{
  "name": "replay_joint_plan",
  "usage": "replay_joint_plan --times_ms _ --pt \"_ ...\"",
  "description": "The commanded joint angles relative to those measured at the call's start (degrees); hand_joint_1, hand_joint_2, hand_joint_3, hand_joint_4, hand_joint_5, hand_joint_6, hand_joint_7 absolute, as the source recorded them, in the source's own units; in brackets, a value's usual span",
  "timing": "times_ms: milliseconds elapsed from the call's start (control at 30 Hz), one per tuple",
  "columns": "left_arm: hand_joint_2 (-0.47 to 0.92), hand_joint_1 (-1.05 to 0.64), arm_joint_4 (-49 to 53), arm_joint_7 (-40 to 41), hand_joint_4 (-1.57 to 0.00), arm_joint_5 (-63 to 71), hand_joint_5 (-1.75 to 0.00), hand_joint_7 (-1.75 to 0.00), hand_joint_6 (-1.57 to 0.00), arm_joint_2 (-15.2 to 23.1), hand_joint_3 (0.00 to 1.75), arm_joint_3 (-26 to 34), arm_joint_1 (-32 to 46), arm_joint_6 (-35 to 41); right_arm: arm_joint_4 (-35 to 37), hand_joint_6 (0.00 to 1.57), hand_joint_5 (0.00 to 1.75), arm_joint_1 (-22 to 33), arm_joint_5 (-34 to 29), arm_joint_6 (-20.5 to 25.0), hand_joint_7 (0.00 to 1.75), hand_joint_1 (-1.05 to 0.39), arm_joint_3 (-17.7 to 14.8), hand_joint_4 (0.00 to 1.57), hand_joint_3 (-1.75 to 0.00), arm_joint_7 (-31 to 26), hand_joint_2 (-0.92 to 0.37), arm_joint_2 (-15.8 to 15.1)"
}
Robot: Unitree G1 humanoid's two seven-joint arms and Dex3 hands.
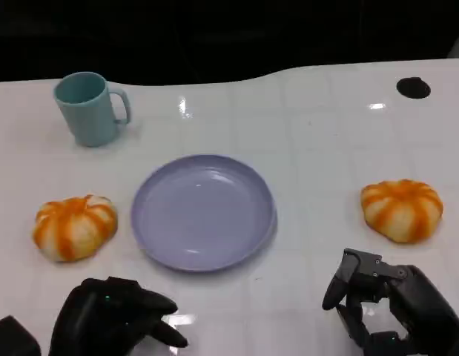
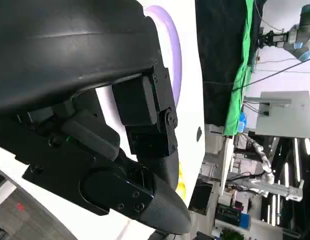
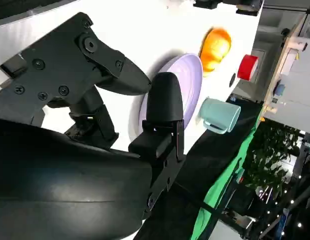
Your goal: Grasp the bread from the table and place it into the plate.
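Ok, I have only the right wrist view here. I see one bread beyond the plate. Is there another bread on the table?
Observer: Yes. The head view shows a right bread on the table, apart from the plate on its right side.
Operator: Is the right hand touching it?
Observer: No. The right hand is nearer the table's front than that bread, fingers closed, holding nothing.
Operator: And the left hand?
Observer: The left hand holds nothing either; it is in front of the left bread, not touching it.
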Motion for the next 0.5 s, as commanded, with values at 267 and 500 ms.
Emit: replay_joint_plan --times_ms 267,500 --pt "0.76 -1.05 0.0 -0.2 -1.57 -0.5 -0.36 -0.14 -1.57 0.9 0.0 0.4 -0.4 0.1 1.2 0.71 1.75 -0.7 0.4 -1.6 1.51 -0.16 -0.6 0.83 -1.21 0.0 -0.48 -0.5" --pt "0.77 -1.05 0.6 0.2 -1.57 0.2 -0.36 -0.15 -1.57 1.0 0.0 0.5 -0.7 -0.8 0.9 0.72 1.71 -0.5 1.0 -0.8 1.44 -0.17 -0.7 0.77 -1.09 0.3 -0.56 -0.5"
